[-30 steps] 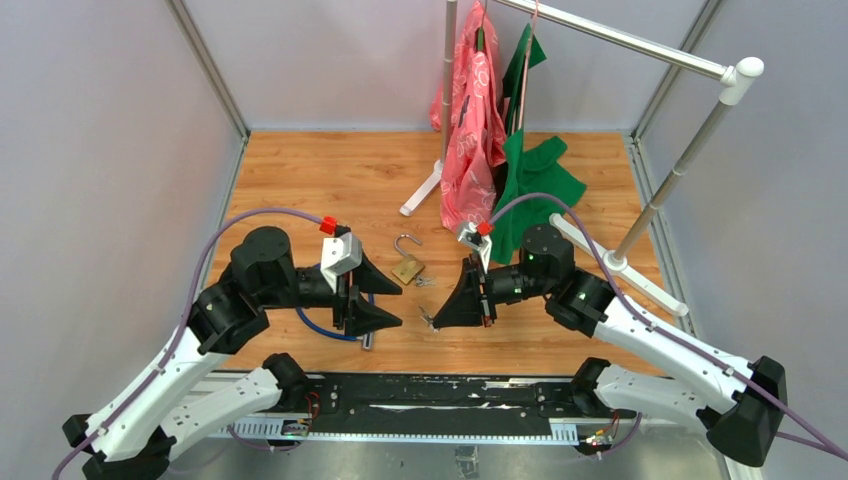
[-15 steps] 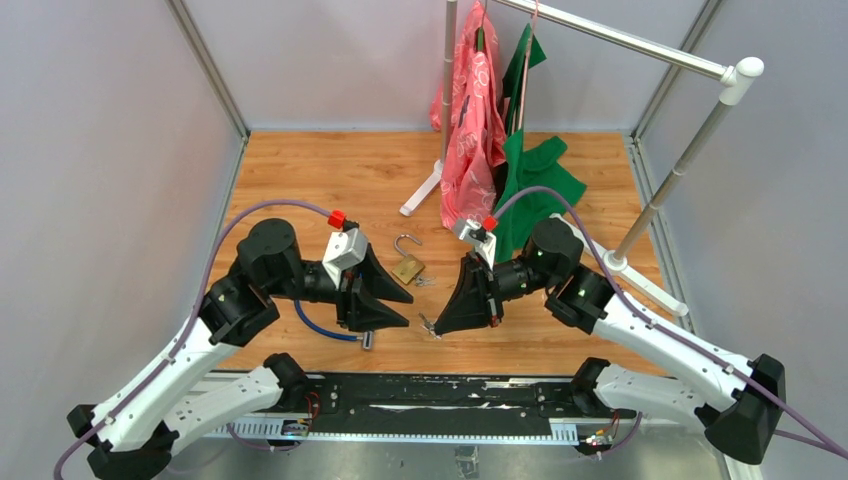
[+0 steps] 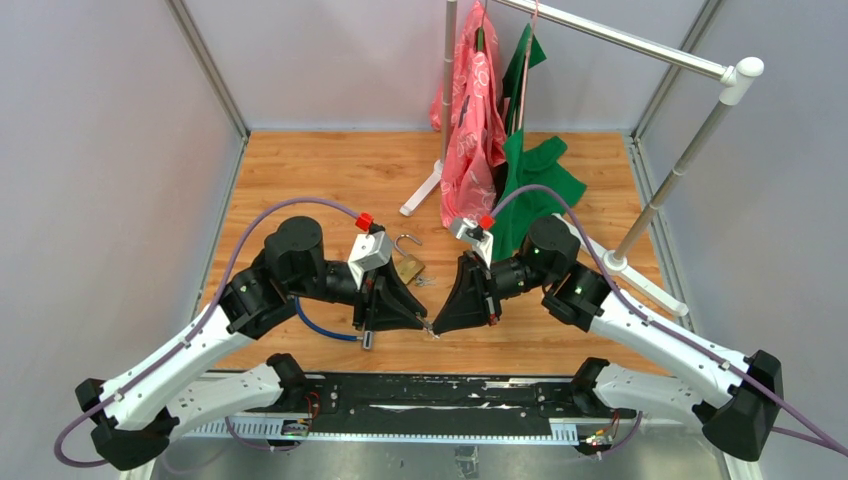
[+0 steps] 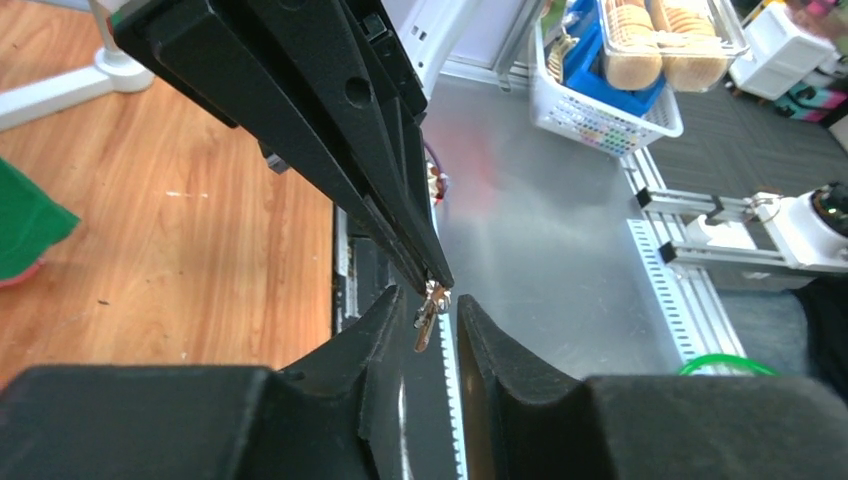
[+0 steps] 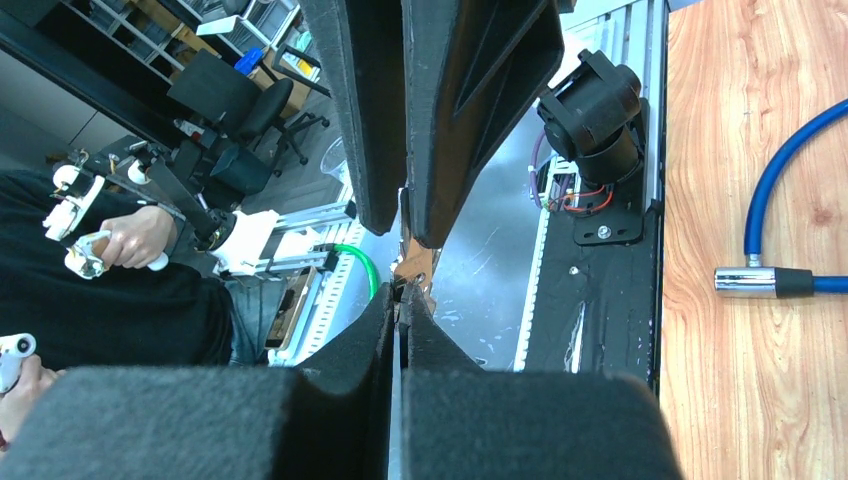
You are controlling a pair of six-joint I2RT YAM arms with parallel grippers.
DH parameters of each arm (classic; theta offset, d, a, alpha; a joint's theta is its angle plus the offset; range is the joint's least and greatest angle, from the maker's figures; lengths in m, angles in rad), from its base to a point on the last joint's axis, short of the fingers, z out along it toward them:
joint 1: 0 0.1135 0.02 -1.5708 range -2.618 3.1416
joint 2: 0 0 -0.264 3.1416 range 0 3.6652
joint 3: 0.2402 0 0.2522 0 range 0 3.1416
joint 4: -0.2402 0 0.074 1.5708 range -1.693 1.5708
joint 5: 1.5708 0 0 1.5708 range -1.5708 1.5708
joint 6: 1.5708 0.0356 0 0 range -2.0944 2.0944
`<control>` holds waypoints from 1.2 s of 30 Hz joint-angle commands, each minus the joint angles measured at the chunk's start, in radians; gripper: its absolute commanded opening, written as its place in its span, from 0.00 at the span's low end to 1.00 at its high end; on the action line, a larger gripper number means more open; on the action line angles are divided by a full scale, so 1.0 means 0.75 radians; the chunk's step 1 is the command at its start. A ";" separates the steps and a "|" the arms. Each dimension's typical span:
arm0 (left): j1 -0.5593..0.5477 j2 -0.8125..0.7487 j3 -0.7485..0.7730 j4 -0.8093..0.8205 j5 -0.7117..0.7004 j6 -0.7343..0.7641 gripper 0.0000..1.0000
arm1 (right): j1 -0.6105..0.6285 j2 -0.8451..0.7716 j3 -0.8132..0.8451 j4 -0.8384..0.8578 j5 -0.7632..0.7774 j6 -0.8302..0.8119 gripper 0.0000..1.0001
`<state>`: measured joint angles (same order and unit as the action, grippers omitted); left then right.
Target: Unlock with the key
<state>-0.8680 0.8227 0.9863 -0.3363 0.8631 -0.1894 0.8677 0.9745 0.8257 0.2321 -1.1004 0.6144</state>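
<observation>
A small brass key hangs from the tips of my right gripper, which is shut on its head. This happens above the table's front edge. My left gripper faces the right one tip to tip. It is open, its fingers either side of the key's blade with a gap showing on both sides. The brass padlock lies on the wooden table behind both grippers, its steel shackle pointing toward the back. No gripper touches it.
A blue cable with a metal end lies under the left arm. Small keys lie beside the padlock. A clothes rack with pink and green garments stands at the back right, its white feet on the table.
My left arm has swung right until its fingertips meet the right gripper's tips, and its jaws have narrowed around the hanging key. The right gripper has held the key almost still.
</observation>
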 commanded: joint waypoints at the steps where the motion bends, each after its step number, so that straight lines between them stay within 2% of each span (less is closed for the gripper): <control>1: -0.016 0.007 -0.009 0.020 -0.017 0.000 0.25 | -0.006 0.006 0.035 0.030 -0.040 0.006 0.00; 6: -0.023 0.003 -0.010 0.007 -0.033 0.004 0.00 | -0.003 0.006 0.032 0.034 -0.041 0.006 0.00; 11: -0.025 -0.007 -0.010 -0.041 -0.103 0.014 0.00 | -0.002 0.001 0.050 -0.032 0.013 -0.033 0.02; 13: -0.025 -0.004 0.013 -0.115 -0.176 0.047 0.00 | -0.003 -0.005 0.089 -0.218 0.128 -0.142 0.43; 15: -0.025 0.004 0.055 -0.225 -0.307 0.088 0.00 | -0.003 -0.006 0.132 -0.400 0.258 -0.253 0.60; 16: -0.025 0.009 0.084 -0.295 -0.399 0.108 0.00 | -0.003 -0.008 0.153 -0.468 0.337 -0.303 0.64; 19: -0.024 0.041 0.181 -0.506 -0.781 0.157 0.00 | -0.003 -0.029 0.165 -0.584 0.646 -0.385 0.67; 20: -0.025 0.049 0.205 -0.567 -0.845 0.168 0.00 | -0.003 -0.042 0.147 -0.575 0.726 -0.398 0.67; 27: -0.025 0.114 0.333 -0.806 -1.317 0.132 0.00 | -0.003 -0.174 -0.037 -0.325 1.027 -0.546 0.67; 29: -0.023 0.123 0.359 -0.836 -1.328 0.126 0.00 | -0.003 -0.189 -0.053 -0.276 1.050 -0.558 0.66; 32: -0.023 0.084 0.325 -0.745 -1.298 0.090 0.00 | -0.003 -0.171 -0.041 -0.248 0.985 -0.551 0.64; 34: -0.023 0.107 0.344 -0.746 -1.336 0.078 0.00 | -0.003 -0.137 -0.012 -0.260 0.928 -0.541 0.64; 36: -0.023 0.131 0.374 -0.742 -1.289 0.070 0.00 | -0.003 -0.097 0.020 -0.267 0.882 -0.521 0.64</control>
<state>-0.8814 0.9051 1.2289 -0.8898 -0.0788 -0.1101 0.8680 0.8623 0.7998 0.0006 -0.3958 0.2348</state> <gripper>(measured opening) 0.017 0.643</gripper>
